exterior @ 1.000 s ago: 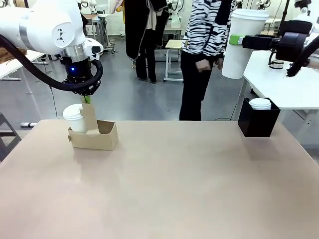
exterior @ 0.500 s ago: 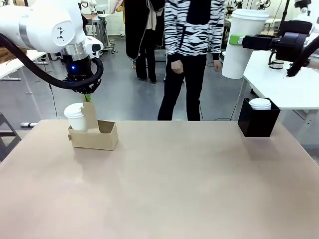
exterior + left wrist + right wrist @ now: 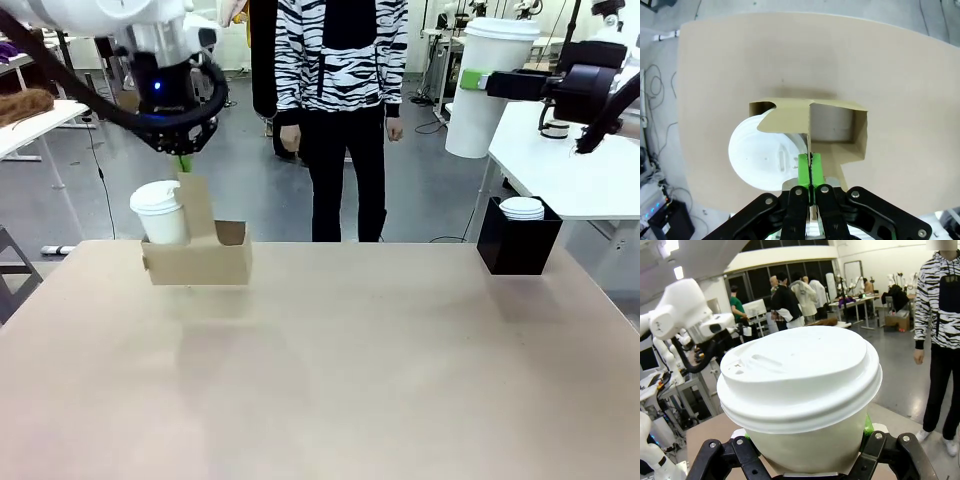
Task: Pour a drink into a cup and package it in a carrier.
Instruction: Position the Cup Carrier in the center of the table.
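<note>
Left hand [image 3: 810,169] is clenched tight on the carrier [image 3: 200,262], green pads pinched flat on the top of its tall centre handle piece. That handle stands straight up and the hand comes down on it from above. The carrier's long axis runs left to right across the front view, open side facing up. It looks like it's hanging just clear of the tabletop [image 3: 400,360], going by the shadow underneath, but I can't be sure from this angle. It's over the far left part of the tabletop, near the back edge.

A cup [image 3: 160,214] with a white lid sits upright in the carrier's left compartment. From the wrist view you look right down on the lid, with the other compartment beside it bare cardboard.

Right hand [image 3: 807,460] is grasping a second cup [image 3: 800,385], also white with a lid, upright, fingers on either side of its body. In the front view it's held high up at the far right, well apart from the carrier.

Below it there's a black box [image 3: 518,245] at the tabletop's far right edge with white lids [image 3: 521,208] on top. A person [image 3: 340,60] in a zebra-striped top stands across the tabletop, arms down.
</note>
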Available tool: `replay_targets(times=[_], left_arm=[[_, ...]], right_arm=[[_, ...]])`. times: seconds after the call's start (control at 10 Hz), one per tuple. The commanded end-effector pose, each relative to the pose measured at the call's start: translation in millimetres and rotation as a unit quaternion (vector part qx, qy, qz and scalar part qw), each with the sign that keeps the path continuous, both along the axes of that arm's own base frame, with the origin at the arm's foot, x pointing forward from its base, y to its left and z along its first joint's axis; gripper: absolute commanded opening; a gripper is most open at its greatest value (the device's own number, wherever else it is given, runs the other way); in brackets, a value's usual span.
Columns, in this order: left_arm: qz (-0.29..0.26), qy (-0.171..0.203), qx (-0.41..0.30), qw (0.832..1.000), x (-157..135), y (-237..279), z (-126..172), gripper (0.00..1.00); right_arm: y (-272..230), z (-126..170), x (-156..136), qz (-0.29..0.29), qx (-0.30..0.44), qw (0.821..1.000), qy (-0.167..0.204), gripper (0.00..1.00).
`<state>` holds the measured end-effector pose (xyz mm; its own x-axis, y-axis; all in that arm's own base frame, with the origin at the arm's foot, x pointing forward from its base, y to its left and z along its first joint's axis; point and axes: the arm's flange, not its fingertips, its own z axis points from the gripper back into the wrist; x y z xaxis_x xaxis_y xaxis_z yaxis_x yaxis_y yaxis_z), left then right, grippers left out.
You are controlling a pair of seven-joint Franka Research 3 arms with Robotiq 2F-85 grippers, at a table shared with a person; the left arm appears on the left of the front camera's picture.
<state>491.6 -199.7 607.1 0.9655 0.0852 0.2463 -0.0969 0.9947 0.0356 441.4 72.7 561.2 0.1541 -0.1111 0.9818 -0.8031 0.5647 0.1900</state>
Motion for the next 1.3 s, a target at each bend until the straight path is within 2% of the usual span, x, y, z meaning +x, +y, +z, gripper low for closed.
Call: replay_targets(times=[0.0,0.2,0.4,0.8,1.2], left_arm=[[0.02,-0.011,-0.014,1.0,-28,-37,9,0.01],[0.02,-0.009,-0.016,1.0,-60,-90,-1,0.01],[0.019,-0.001,-0.011,1.0,-82,-137,-25,0.01],[0.021,0.01,-0.018,1.0,-88,-184,-84,0.01],[-0.01,0.024,-0.017,1.0,-100,-202,-108,0.01]], right_arm=[[3,0,1,-0.003,0.007,1.0,-0.014,0.81],[3,0,1,-0.003,0.007,1.0,-0.014,0.81],[3,0,1,-0.003,0.007,1.0,-0.014,0.81],[3,0,1,-0.003,0.007,1.0,-0.014,0.81],[3,0,1,-0.003,0.007,1.0,-0.014,0.81]])
